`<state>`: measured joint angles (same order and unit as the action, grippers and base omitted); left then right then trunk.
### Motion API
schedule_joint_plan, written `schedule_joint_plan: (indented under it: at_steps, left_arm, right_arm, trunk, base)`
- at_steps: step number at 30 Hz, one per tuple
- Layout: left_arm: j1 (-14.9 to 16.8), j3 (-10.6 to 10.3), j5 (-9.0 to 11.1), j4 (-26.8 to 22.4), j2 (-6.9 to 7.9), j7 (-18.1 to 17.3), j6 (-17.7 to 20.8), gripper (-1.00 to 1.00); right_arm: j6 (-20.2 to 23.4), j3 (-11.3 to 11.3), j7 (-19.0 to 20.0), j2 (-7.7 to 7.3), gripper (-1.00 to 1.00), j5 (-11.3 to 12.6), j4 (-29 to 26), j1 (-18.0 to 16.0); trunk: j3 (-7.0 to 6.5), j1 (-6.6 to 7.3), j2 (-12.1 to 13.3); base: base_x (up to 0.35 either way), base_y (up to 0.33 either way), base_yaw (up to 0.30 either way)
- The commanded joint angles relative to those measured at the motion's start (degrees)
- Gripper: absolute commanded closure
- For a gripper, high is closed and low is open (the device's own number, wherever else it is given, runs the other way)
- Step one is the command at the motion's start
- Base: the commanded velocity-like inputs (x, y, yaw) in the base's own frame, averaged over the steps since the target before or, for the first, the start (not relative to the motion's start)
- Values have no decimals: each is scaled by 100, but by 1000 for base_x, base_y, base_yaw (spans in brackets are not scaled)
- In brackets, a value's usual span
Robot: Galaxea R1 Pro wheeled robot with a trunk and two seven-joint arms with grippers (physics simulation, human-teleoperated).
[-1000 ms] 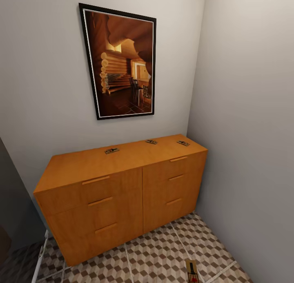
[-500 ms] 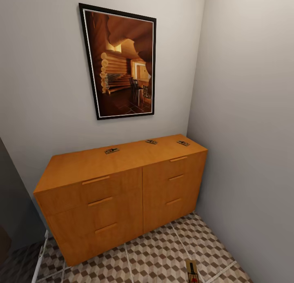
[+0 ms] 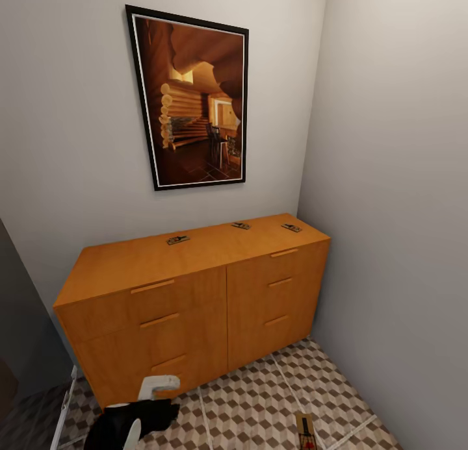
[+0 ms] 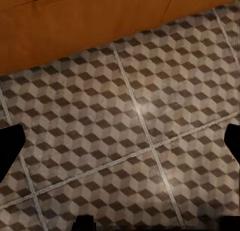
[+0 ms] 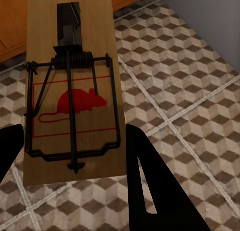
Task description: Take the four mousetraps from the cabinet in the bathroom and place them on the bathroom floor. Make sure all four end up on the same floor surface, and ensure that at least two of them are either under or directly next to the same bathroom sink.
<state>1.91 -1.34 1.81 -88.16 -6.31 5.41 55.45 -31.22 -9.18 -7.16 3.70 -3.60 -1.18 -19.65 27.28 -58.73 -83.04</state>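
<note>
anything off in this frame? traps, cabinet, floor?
Nothing damaged or spilled. Three mousetraps lie flat on the cabinet top; a fourth sits between the right gripper fingers above the bathroom floor. Drawers closed.

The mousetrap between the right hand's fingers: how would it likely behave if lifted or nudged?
The mousetrap looks like a flat wooden slab, so it is probably stiff and light. If laid flat on the bathroom floor, it should slide rather than roll or tip. Its black wire spring stands proud and might snag a finger of the right hand.
</note>
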Motion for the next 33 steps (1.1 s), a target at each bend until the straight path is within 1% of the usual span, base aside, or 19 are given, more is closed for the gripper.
schedule_joint_plan:
  at_steps: [1,7,10,11,12,14,15,17,18,19,20,21,22,23,24,26,29,30,33]
  left_arm:
    - [162,-10,20,-26,-14,47,67,-100]
    - [865,-15,-5,-31,-36,61,139,-100]
    - [1360,-15,-41,11,-41,70,180,-100]
    - [1472,-15,-46,32,-42,71,184,-100]
    - [1704,-15,-53,96,-43,75,194,-100]
    - [1956,-14,-56,199,-46,78,204,-100]
    - [2224,-13,-57,342,-53,80,215,-100]
    - [2514,-11,-57,528,-71,81,223,-100]
    - [2818,-9,-57,752,-96,81,228,-100]
    - [3285,-8,-58,1124,-126,82,235,-100]
    - [3585,-8,-54,1369,-140,82,239,-100]
    - [3731,-7,-53,1487,-148,82,241,-100]
    - [4017,-4,-52,1716,-163,82,243,-100]
    - [4441,-1,-47,2074,-188,83,245,-100]
    - [4682,0,-45,2291,-197,83,246,-100]
    - [4904,1,-41,2504,-203,83,246,-100]
    - [5444,5,-35,2963,-210,86,247,-100]
    - [5546,6,-34,3030,-210,87,245,-100]
    - [6151,20,-32,3330,-212,96,240,-100]
  right_arm:
    - [-16,-29,-31,4,100,-27,4,-4]
    - [-16,-24,-31,8,100,-27,4,-4]
    - [-15,-23,-31,8,100,-27,4,-4]
    - [-15,-23,-31,8,100,-27,4,-4]
    - [-14,-23,-31,8,100,-27,4,-4]
    - [-15,-23,-31,8,100,-27,4,-4]
    - [-13,-23,-31,8,100,-27,4,-4]
    - [-13,-23,-31,8,100,-27,4,-4]
    - [-12,-23,-31,8,100,-27,4,-4]
    - [-13,-23,-31,8,100,-27,4,-4]
    - [-14,-23,-31,8,100,-27,4,-4]
    - [-14,-23,-31,8,100,-27,4,-4]
    - [-12,-23,-31,10,100,-27,4,-4]
    - [-11,-23,-31,14,100,-27,4,-4]
    - [-13,-23,-31,15,100,-27,4,-4]
    - [-13,-23,-31,16,100,-27,4,-4]
    - [-9,-23,-31,17,100,-27,4,-4]
    - [-9,-23,-31,18,100,-27,4,-4]
    - [-8,-23,-31,24,100,-27,4,-4]
  trunk:
    - [7,0,-4]
    - [7,0,-4]
    - [7,0,-4]
    - [7,0,-4]
    - [7,0,-4]
    - [7,0,-4]
    - [7,0,-4]
    - [7,0,-4]
    - [7,0,-4]
    - [7,0,-4]
    - [7,0,-4]
    - [7,0,-4]
    - [7,0,-4]
    - [7,0,-4]
    - [7,0,-4]
    - [7,0,-4]
    - [7,0,-4]
    - [7,0,-4]
    - [7,0,-4]
  base:
    - [0,0,0]
    - [0,0,0]
    - [0,0,0]
    - [0,0,0]
    - [0,0,0]
    - [0,0,0]
    - [0,0,0]
    - [0,0,0]
    - [0,0,0]
    - [0,0,0]
    - [0,0,0]
    - [0,0,0]
    - [0,0,0]
    - [0,0,0]
    - [0,0,0]
    - [0,0,0]
    - [0,0,0]
    - [0,0,0]
    - [0,0,0]
